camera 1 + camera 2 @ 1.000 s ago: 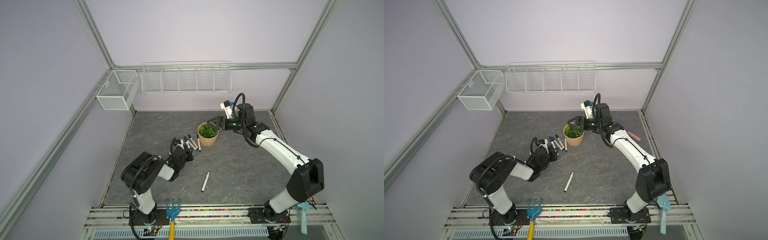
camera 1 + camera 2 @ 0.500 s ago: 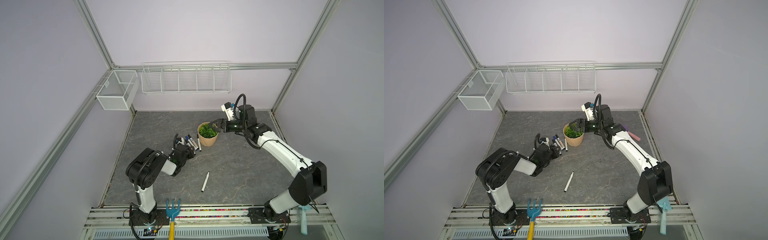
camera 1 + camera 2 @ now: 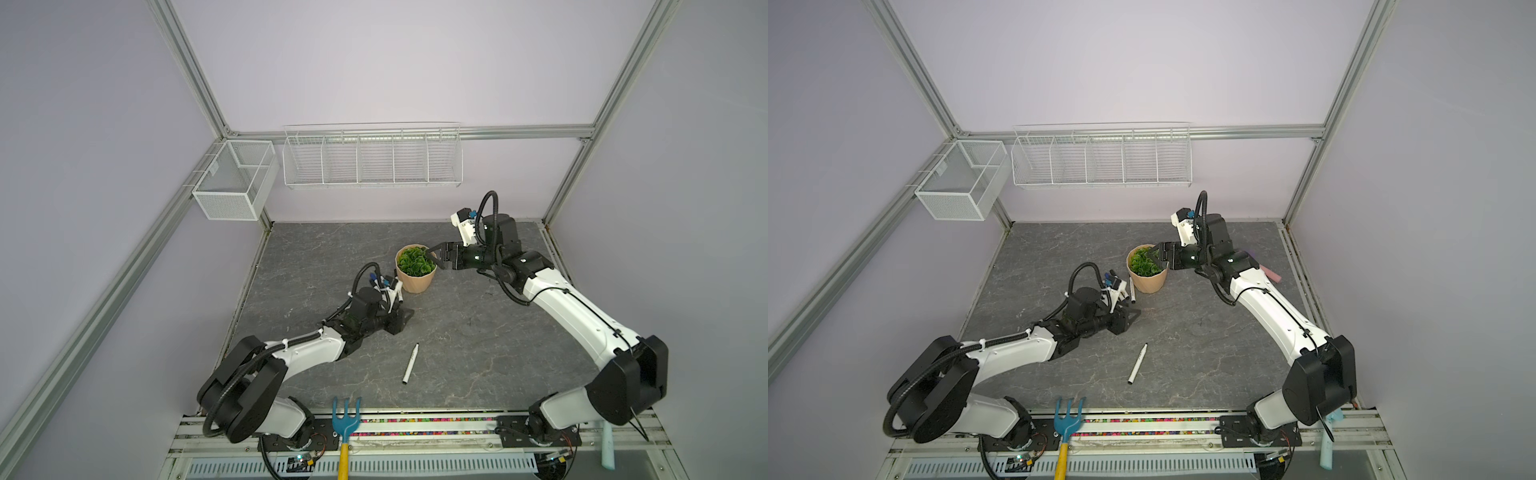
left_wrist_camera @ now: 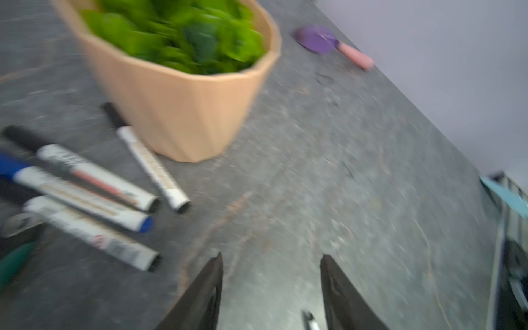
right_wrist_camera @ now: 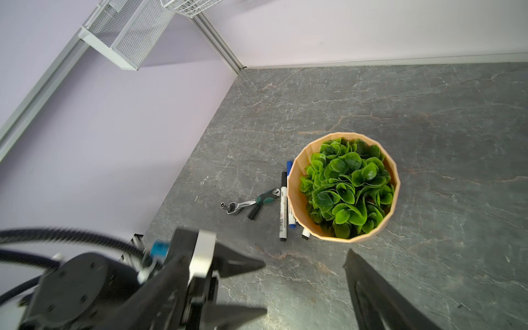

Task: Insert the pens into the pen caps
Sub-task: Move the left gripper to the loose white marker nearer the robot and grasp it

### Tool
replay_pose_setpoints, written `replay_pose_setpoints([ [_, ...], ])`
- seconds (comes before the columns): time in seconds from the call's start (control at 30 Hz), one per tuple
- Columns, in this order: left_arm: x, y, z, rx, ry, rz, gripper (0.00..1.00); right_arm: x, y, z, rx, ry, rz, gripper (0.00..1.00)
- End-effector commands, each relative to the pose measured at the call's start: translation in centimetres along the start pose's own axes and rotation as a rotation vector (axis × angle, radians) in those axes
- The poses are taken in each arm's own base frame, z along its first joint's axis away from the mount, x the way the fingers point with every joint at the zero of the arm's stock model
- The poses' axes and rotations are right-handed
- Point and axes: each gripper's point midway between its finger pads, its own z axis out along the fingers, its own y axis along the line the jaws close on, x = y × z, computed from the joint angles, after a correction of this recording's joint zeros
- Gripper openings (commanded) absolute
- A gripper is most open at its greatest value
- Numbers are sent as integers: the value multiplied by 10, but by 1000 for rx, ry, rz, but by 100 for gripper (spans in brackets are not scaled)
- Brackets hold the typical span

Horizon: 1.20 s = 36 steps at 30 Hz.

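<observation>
Grey marbled table (image 3: 478, 332) w/ a tan faceted pot (image 3: 415, 282) standing upright toward the back, full of a green leafy plant (image 3: 413, 261). A green-handled metal ratchet wrench (image 5: 251, 202) lies flat near the pot, not touching it. Purple trowel (image 4: 317, 40) w/ pink handle lies by the table's right edge, well apart from the pot; blue hand rake (image 3: 345, 415) w/ yellow handle sits on the front rail, and a teal tool (image 3: 607, 449), type unclear, at the front right corner. Back wall: white wire rack (image 3: 372, 160) w/ several compartments; left back corner: white mesh basket (image 3: 232, 183) hung on the frame.
</observation>
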Motion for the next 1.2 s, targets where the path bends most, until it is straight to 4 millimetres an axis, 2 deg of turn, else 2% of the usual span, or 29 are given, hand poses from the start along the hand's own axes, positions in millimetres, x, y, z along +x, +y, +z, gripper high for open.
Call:
replay_pose_setpoints([
  [0.0, 73, -14, -12, 12, 302, 107, 59, 5, -6, 0, 37, 2, -15, 88],
  [0.17, 86, -20, -3, -59, 401, 141, 62, 6, -9, -2, 55, 4, -14, 88],
  [0.23, 100, -21, 5, -114, 488, 179, 63, 6, -9, -5, 61, 0, -20, 88],
  [0.3, 124, -23, 10, -167, 633, 220, 64, 4, -9, -8, 70, -4, -26, 88],
  [0.43, 129, -21, 14, -226, 742, 174, 63, 5, -8, -14, 78, -10, -28, 88],
  [0.5, 132, -18, 13, -270, 783, 129, 54, 5, -7, -19, 80, -22, -27, 88],
  [0.6, 136, -10, 9, -353, 829, 74, 28, 5, -10, -27, 108, -50, -38, 88],
  [0.7, 137, -7, 8, -383, 861, 75, 13, -1, -15, -36, 146, -95, -51, 88],
  [0.8, 136, -5, 11, -364, 860, 67, 2, -5, -16, -39, 147, -106, -57, 88],
  [0.87, 131, 0, 14, -339, 830, 34, 0, -4, -17, -37, 145, -96, -56, 88],
  [0.97, 107, 14, 20, -318, 714, -46, 0, 4, -25, -31, 159, -75, -33, 88],
  [1.07, 61, 26, 23, -282, 538, -126, 0, 11, -32, -25, 168, -78, -12, 88],
  [1.17, 8, 28, 20, -194, 333, -188, 0, 19, -28, -18, 117, -64, 2, 88],
])
